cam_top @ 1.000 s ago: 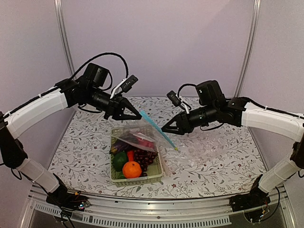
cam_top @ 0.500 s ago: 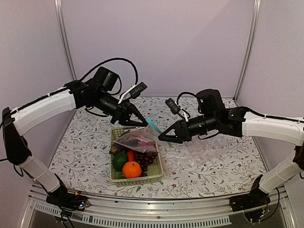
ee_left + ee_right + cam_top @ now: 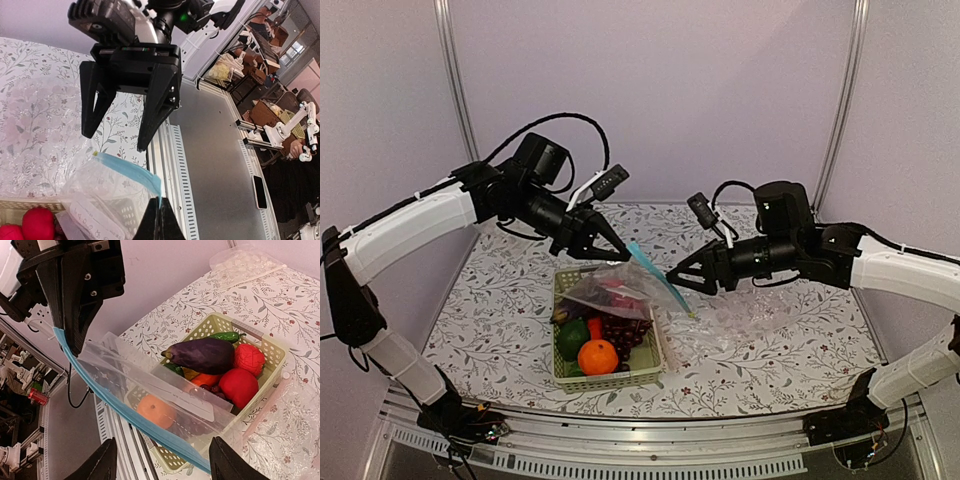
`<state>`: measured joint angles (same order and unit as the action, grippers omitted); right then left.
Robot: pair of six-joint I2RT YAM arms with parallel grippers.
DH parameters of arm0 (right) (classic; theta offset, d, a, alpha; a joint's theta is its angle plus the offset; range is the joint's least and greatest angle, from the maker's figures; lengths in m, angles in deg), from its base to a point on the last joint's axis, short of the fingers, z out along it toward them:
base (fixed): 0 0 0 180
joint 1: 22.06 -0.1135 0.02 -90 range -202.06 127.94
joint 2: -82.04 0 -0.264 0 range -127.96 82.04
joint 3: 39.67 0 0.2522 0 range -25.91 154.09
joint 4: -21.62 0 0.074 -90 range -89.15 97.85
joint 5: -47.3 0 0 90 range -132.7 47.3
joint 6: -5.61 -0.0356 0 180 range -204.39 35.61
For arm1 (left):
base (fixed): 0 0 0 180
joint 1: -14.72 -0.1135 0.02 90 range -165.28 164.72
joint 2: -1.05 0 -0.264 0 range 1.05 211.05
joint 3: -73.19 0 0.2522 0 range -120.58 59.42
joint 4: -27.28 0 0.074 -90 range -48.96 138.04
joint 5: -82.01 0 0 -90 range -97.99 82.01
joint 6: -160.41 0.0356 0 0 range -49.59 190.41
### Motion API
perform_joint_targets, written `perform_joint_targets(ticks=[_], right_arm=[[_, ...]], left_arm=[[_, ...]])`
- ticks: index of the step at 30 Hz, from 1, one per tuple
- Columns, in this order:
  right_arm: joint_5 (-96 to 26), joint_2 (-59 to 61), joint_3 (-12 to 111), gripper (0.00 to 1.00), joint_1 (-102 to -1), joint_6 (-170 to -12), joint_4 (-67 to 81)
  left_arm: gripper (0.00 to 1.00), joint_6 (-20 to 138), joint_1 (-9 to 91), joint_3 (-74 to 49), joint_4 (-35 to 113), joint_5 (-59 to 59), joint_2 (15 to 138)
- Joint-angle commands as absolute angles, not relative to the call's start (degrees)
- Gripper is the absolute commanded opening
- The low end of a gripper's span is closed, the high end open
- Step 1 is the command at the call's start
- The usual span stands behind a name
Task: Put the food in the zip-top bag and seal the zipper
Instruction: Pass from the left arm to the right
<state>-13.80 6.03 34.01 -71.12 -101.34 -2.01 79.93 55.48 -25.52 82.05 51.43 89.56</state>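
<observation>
Top view: left gripper [image 3: 613, 243] is pinched shut on the far end of the zipper [image 3: 658, 280], holding the bag [image 3: 610, 292] up over the basket [image 3: 620, 378]. The basket sits toward the table's [image 3: 790, 360] near edge, left of centre. The zipper slants down to the right, its low end just past the basket's right rim. A bubbly sheet [image 3: 760, 320] lies flat to the right of it. Right gripper [image 3: 682, 276] hangs just beside the zipper's middle with jaws apart. Whether it touches the zipper cannot be told here. An orange [image 3: 598, 357] lies uncovered at the basket's near end.

Left wrist view: only the closed fingertips show, at the bottom edge, with the zipper's corner clamped between them. This view faces the right gripper head-on: fingers spread, nothing between them, clear of the bag. The basket is mostly cut off; two red fruits show in the lower-left corner.

Right wrist view: best look at the food. An eggplant [image 3: 202, 354] lies in the basket, and a green vegetable [image 3: 222, 336] lies against the basket's rim. The bag's film hangs in front. Whether the mouth is open or zipped is hard to make out. The right gripper's own fingers are cut off at the bottom edge.
</observation>
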Motion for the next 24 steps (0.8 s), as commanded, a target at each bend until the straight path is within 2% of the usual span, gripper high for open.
perform_joint_targets(ticks=[1,7,13,22,24], right_arm=[[-14.4,6.6,33.3,0.63,-70.8,-98.7,-6.0],[-11.1,5.0,33.9,0.62,-72.9,-98.5,-7.0],[-14.7,3.9,35.3,0.61,-73.1,-96.8,-7.4],[-11.2,-1.4,41.2,0.35,-73.2,-95.1,-7.8],[-11.3,-1.4,41.5,0.34,-73.2,-94.9,-7.8]], left_arm=[[0.0,81.2,56.4,-26.6,84.0,52.0,88.3],[0.0,80.9,56.3,-26.7,83.7,51.9,88.7],[0.0,80.8,56.4,-26.8,83.6,52.6,88.7],[0.0,80.2,56.4,-27.6,83.5,53.7,89.8],[0.0,80.0,56.4,-28.0,83.5,54.0,90.2]])
